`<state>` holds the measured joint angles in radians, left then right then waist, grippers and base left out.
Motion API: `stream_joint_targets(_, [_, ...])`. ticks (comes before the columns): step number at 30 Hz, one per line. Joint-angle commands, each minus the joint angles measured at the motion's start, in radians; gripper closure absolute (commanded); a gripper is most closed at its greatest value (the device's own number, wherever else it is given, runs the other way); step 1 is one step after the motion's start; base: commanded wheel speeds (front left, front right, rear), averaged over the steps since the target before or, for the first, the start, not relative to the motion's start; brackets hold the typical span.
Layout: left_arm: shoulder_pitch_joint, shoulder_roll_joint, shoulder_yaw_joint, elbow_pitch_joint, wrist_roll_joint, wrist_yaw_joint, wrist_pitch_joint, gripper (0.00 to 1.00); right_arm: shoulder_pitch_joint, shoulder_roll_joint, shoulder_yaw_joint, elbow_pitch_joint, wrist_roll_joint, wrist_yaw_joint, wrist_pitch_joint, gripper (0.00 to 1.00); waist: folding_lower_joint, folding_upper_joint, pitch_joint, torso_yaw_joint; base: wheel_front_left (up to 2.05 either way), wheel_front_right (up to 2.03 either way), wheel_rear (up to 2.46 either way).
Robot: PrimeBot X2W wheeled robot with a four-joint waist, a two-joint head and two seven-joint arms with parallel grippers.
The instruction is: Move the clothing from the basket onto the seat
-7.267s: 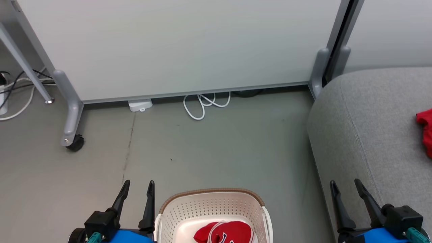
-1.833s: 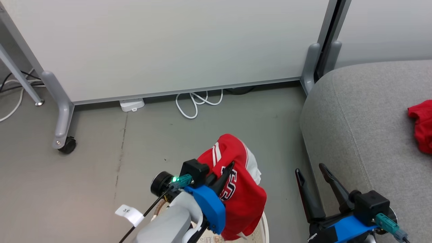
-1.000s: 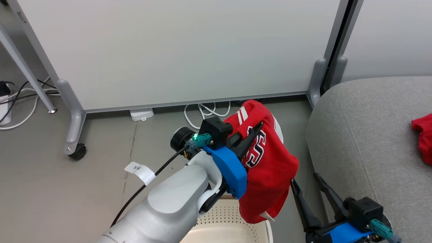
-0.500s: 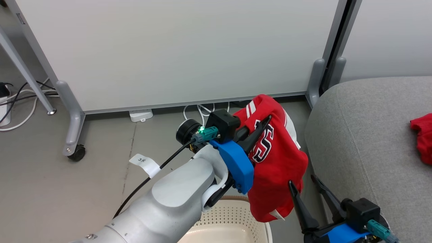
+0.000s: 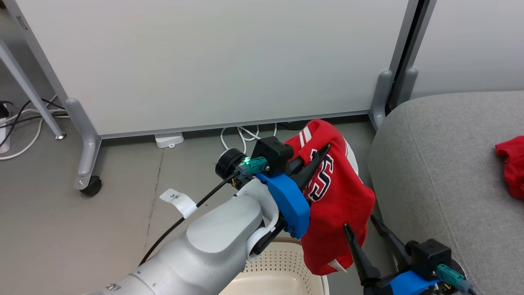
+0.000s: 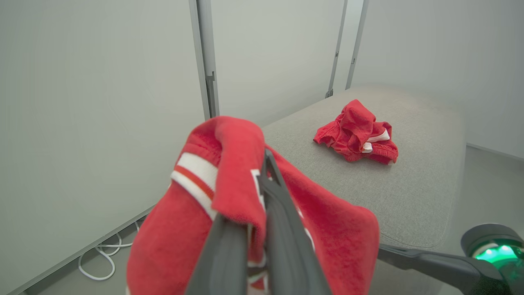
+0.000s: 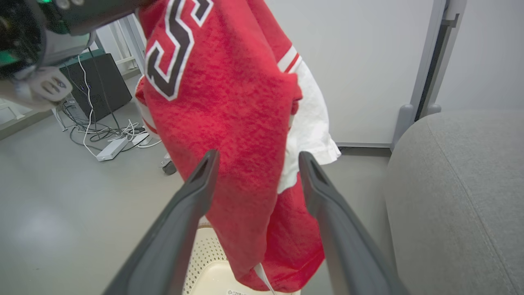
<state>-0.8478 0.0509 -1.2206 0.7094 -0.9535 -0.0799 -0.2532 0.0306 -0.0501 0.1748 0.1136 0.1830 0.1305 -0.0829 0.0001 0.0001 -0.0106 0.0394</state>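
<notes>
1. Head view, the count: two red garments, one basket, one couch, two grippers. The red jersey (image 5: 335, 213), with white trim and dark lettering, hangs from the left gripper (image 5: 324, 148). A crumpled red shirt (image 5: 511, 164) lies on the grey couch (image 5: 442, 164), well apart from the jersey. The cream basket (image 5: 278, 262) stands on the floor at the bottom edge, beside the couch.
2. Grippers: the left gripper's fingers are clamped tight on a fold of the jersey, with cloth draped over them. The right gripper (image 5: 359, 222), at lower right, has its fingers spread wide and holds nothing.
3. Change: some seven seconds ago the jersey lay in the basket, and both grippers pointed up from the bottom corners, carrying nothing. Now the jersey is out of the basket, raised on the left arm. Over the last half second the grip and the hang of the cloth look the same. The red shirt has stayed on the couch.
4. Position: the jersey drops below and to the right of the left fingers. Its hem is above the basket's right rim, near the couch's rounded left edge and not on the cushion. In the right wrist view its lower part shows between the open right fingers; whether they touch it cannot be told.
</notes>
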Motion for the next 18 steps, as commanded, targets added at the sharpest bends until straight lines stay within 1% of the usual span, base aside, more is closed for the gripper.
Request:
stream_joint_targets(1, [-0.022,-0.001,-0.005,0.001,-0.007,0.001,-0.007,1.00,-0.017,-0.001,0.004,0.012,0.000,0.001,0.008,0.00,-0.0001,-0.0001,0.001,-0.003,0.00,0.00,0.00])
stream_joint_targets(8, [-0.024,-0.001,-0.019,-0.006,-0.015,0.003,-0.010,1.00,-0.088,-0.001,0.032,0.074,-0.002,0.001,0.028,0.00,-0.0001,-0.0001,0.004,-0.012,0.00,0.00,0.00])
stream_joint_targets(18, [-0.027,-0.001,-0.034,-0.009,-0.026,0.003,-0.013,1.00,-0.216,-0.001,0.099,0.189,0.019,0.001,0.017,0.00,-0.0001,-0.0001,0.007,-0.011,0.00,0.00,0.00])
